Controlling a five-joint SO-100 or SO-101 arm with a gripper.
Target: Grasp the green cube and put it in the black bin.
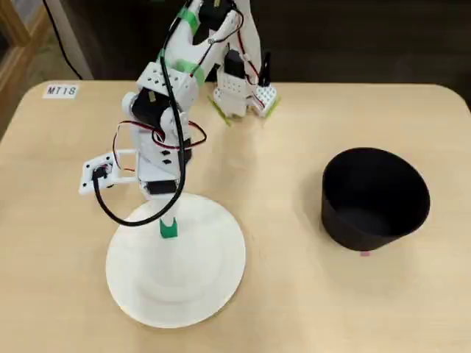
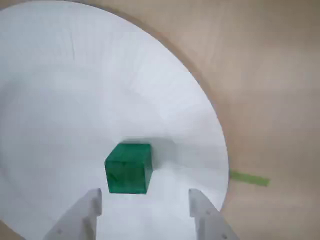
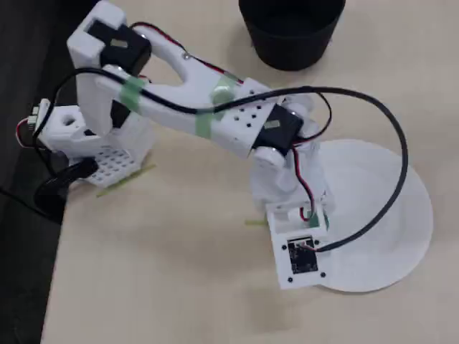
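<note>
Down on the white paper plate (image 2: pixel 75 75), the green cube (image 2: pixel 128 168) sits flat on the plate's surface, toward the edge nearest the arm in the wrist view. The pincer (image 2: pixel 145 207) is spread wide, its two white fingers (image 2: pixel 85 212) standing on either side of the cube and a little short of it, so nothing is gripped; the cube lies nearer the left finger in that view and is not touched by either. In a fixed view the cube (image 1: pixel 170 229) shows just below the tip of the lowered white arm (image 1: pixel 158 140), on the upper part of the plate (image 1: pixel 213 287). In another fixed view the arm (image 3: pixel 215 118) reaches from its base over the plate (image 3: pixel 387 208), and the wrist hides most of the cube. The black bin (image 1: pixel 375 198) stands upright on the light wooden counter (image 1: pixel 294 309), well apart from the plate, near the top edge in that view. A thin strip of green tape (image 2: pixel 249 178) lies on the counter just beyond the plate's rim in the wrist view.
</note>
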